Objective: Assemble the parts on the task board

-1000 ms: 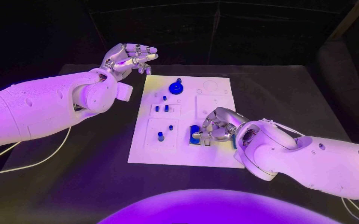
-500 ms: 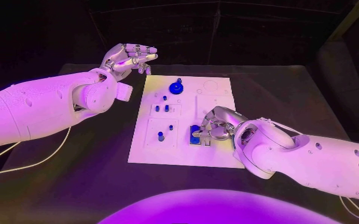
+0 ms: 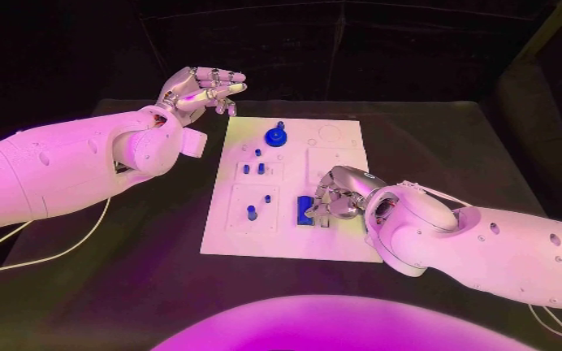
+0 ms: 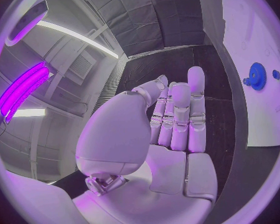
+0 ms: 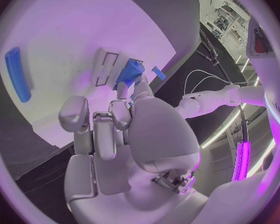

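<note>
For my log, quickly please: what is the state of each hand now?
Left hand: raised beyond the white task board, holding nothing, fingers partly curled.
Right hand: fingers on a small blue block-shaped part; firm grip cannot be told.

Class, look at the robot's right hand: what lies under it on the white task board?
Under the right robot hand, a blue block part sits on the task board, fingertips touching it. The board beneath the palm is covered, so anything else there cannot be seen.

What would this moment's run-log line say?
left hand: raised beyond board, holding nothing | right hand: fingers on blue block | task board: gear at far end
</note>
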You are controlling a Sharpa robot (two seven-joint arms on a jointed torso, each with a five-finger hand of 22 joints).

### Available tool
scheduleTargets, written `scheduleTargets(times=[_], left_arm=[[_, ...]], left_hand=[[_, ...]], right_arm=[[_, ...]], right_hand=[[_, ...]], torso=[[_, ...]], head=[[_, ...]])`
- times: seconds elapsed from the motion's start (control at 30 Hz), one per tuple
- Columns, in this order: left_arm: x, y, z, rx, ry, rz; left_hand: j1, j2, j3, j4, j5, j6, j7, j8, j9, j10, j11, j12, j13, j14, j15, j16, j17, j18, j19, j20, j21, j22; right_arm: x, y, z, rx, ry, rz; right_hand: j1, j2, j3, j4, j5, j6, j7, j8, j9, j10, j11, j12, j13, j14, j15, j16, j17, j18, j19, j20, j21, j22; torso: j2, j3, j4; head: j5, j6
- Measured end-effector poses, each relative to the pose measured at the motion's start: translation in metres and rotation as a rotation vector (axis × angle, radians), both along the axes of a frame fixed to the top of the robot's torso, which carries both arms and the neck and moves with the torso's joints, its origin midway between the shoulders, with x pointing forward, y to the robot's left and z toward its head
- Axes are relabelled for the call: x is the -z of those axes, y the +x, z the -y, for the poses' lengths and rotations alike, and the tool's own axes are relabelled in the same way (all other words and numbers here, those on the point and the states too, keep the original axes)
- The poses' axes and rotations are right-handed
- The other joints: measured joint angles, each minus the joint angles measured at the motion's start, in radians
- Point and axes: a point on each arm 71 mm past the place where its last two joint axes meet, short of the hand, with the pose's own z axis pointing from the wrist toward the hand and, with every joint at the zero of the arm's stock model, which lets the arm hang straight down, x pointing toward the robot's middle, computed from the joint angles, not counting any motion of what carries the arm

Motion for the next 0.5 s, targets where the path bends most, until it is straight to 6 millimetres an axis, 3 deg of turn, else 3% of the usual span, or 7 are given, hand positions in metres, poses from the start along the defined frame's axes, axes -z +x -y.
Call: scheduleTargets(times=[0.3, 0.5], left_arm=[[0.0, 0.0, 0.0, -0.001, 0.001, 0.0], [0.0, 0.0, -0.001, -0.002, 0.001, 0.0]], left_hand=[[0.0, 0.0, 0.0, 0.0, 0.0, 0.0, 0.0, 0.0, 0.0, 0.0, 0.0, 0.0, 0.0, 0.0, 0.0, 0.0, 0.0, 0.0, 0.0, 0.0, 0.0, 0.0], [0.0, 0.0, 0.0, 0.0, 0.0, 0.0, 0.0, 0.0, 0.0, 0.0, 0.0, 0.0, 0.0, 0.0, 0.0, 0.0, 0.0, 0.0, 0.0, 0.0, 0.0, 0.0]], right_arm=[[-0.001, -0.001, 0.006, 0.008, -0.016, 0.028], [-0.007, -0.004, 0.018, 0.024, 0.021, 0.059]], right_hand=[[0.006, 0.007, -0.01, 0.005, 0.018, -0.004, -0.004, 0.004, 0.001, 0.0, 0.0, 0.005, 0.003, -0.001, -0.006, 0.0, 0.0, 0.0, 0.0, 0.0, 0.0, 0.002], [-0.011, 0.024, -0.032, 0.016, 0.05, -0.02, 0.005, -0.008, -0.01, 0.0, 0.0, 0.005, 0.001, -0.001, -0.006, 0.0, 0.0, 0.0, 0.0, 0.0, 0.0, 0.012]], torso=[[-0.001, 0.0004, -0.0001], [-0.001, 0.0007, -0.0001]], head=[[-0.003, 0.006], [-0.004, 0.01]])
